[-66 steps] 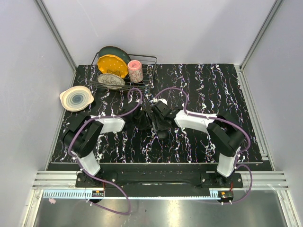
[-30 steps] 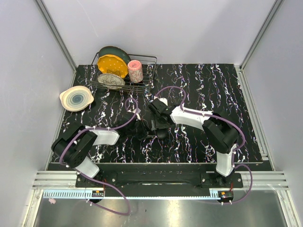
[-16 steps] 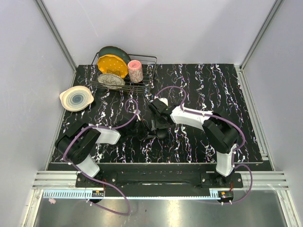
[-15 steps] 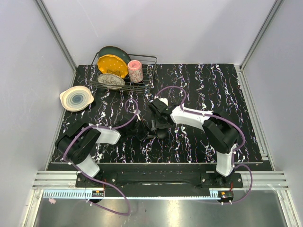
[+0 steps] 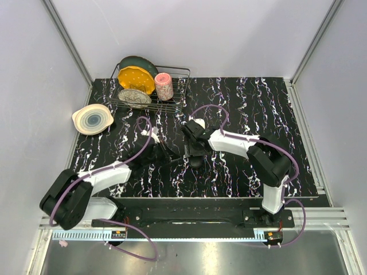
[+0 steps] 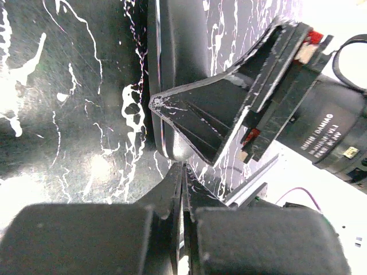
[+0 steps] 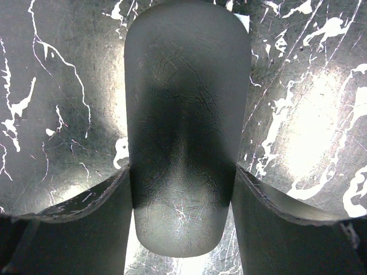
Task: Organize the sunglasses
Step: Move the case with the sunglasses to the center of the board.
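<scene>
The sunglasses are out of view. A black oblong glasses case (image 7: 183, 114) lies shut on the black marbled table (image 5: 258, 109). My right gripper (image 7: 182, 169) is shut on the case, one finger pressed against each long side. In the left wrist view the case (image 6: 178, 46) runs up from my left gripper (image 6: 182, 167), which is shut with its tips just short of the case's rounded end, and a right finger (image 6: 218, 114) lies across the case. From above, the left gripper (image 5: 174, 156) and the right gripper (image 5: 195, 152) meet at the table's middle.
A wire dish rack (image 5: 182, 86) at the back left holds a yellow plate (image 5: 136, 79), other plates and a pink cup (image 5: 164, 86). A cream bowl (image 5: 92, 119) sits at the table's left edge. Grey walls stand on three sides.
My left arm has stretched out low, its elbow dropping toward the near left, while its shut gripper stays by the case. The right arm has hardly moved.
</scene>
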You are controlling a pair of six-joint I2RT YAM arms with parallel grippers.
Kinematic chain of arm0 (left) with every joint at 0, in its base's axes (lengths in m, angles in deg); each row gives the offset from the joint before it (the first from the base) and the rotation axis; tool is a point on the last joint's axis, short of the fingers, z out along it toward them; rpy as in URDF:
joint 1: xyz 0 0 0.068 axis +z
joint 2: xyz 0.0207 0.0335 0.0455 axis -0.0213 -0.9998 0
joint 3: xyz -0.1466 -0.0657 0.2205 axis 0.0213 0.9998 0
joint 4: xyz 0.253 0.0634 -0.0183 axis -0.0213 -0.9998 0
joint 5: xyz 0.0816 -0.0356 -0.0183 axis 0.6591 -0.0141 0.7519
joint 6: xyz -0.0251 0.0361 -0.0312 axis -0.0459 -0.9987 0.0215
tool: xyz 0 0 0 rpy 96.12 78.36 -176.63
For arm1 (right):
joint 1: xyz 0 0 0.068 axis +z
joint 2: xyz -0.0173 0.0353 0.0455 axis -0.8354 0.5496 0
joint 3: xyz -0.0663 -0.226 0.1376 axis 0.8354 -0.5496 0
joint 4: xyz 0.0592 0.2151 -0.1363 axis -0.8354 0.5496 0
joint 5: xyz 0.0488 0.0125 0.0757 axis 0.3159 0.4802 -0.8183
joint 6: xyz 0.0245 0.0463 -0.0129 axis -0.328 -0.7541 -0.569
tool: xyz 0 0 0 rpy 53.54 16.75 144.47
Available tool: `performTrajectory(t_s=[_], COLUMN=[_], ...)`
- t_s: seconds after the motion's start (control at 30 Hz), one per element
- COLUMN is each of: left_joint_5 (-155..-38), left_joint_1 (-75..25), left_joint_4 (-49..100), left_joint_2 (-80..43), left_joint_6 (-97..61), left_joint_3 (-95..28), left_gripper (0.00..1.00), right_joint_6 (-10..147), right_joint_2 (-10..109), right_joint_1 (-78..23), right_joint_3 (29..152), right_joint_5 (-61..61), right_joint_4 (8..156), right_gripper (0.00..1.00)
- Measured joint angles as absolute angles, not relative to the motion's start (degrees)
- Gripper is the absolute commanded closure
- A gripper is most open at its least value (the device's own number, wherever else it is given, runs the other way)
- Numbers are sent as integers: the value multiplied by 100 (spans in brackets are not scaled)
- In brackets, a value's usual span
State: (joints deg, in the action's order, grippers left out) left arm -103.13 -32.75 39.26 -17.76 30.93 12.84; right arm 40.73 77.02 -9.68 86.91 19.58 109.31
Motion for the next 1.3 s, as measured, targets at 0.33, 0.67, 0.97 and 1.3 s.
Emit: performTrajectory(t_s=[0.33,0.67,0.97,1.3], left_joint_5=[-9583,-9561,-9658,-9800], left_joint_1=[-3230,-2819,-2578,-2397], left_joint_4=[2827,2595,2641,2711], left_joint_2=[-1315,-1315,-1352,-1481], left_joint_6=[2487,2146,2028,1965], left_joint_3=[1128,993,995,995], left_gripper=[100,100,100,100], right_joint_6=[4357,4669,4921,5198], right_joint_2=[7424,6830,6760,7450], right_joint_1=[-968,-968,-1106,-1222], right_joint_3=[8348,8339,8481,8730], right_joint_5=[2002,2061,2061,1707], right_joint_4=[10594,10575,10586,10575], right_gripper=[16,17,49,48])
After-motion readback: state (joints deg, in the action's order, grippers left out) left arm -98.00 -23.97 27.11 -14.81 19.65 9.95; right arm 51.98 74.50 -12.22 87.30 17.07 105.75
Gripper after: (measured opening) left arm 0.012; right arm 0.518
